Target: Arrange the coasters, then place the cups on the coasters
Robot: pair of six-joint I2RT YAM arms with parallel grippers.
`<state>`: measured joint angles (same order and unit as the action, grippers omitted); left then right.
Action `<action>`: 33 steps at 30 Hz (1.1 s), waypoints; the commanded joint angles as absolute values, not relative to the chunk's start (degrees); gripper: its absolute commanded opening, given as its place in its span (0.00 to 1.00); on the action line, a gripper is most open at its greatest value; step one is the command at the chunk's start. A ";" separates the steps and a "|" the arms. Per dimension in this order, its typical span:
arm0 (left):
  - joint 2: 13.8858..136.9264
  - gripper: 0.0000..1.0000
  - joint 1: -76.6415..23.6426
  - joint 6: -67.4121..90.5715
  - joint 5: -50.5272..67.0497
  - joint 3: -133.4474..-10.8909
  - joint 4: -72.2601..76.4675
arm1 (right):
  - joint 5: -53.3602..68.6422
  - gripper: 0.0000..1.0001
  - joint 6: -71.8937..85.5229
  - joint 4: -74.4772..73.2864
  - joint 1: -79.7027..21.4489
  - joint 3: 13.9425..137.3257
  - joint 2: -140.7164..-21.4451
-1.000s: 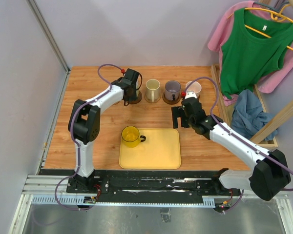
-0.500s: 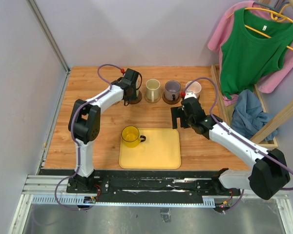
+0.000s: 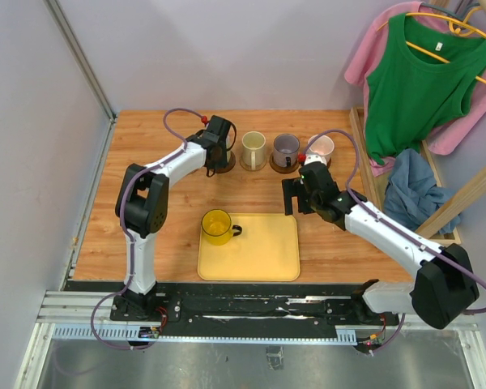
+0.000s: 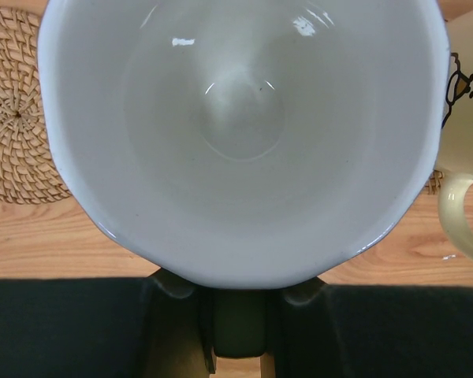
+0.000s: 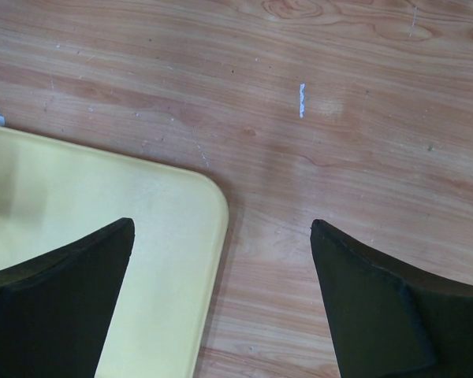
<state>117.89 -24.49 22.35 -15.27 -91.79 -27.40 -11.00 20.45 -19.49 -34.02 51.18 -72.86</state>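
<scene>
Yellow translucent mug [image 3: 217,226] sat left of the wide-open, empty right gripper [image 3: 289,197]; left gripper [image 3: 219,152] clamped the white mug [image 4: 236,118].

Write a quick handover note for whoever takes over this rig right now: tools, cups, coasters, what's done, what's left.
Left tool: shut on the cream-white mug at the back row's left end; cannot tell whether it is set down.
Right tool: open, empty, over the yellow tray at its far right corner.
Done: cream-green mug, grey-purple mug and pink mug stand in the back row.
Left: release the cream-white mug; the yellow mug sits on the tray; a tan woven coaster lies bare beside the cream-white mug, probably meant for the yellow mug.
</scene>
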 commanded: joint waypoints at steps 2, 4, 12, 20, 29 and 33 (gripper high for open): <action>117.60 0.18 -24.21 22.87 -16.20 -92.16 -23.72 | -10.13 0.95 20.82 -18.87 -33.13 53.00 -73.53; 117.60 0.28 -24.18 22.85 -16.14 -92.07 -23.81 | -10.11 0.95 20.82 -18.90 -33.07 53.02 -73.72; 116.92 0.48 -24.17 22.86 -16.72 -91.46 -24.24 | -10.02 0.96 20.94 -18.89 -33.13 52.91 -73.69; 115.20 0.49 -24.18 23.03 -16.98 -88.95 -24.19 | -9.67 0.96 21.18 -18.90 -33.05 52.68 -73.65; 112.07 0.49 -24.17 23.09 -17.11 -85.54 -23.70 | -8.94 0.95 21.69 -18.88 -33.05 52.56 -73.71; 111.01 0.49 -24.17 23.12 -16.97 -84.59 -23.60 | -8.40 0.96 22.02 -18.79 -33.04 52.45 -73.49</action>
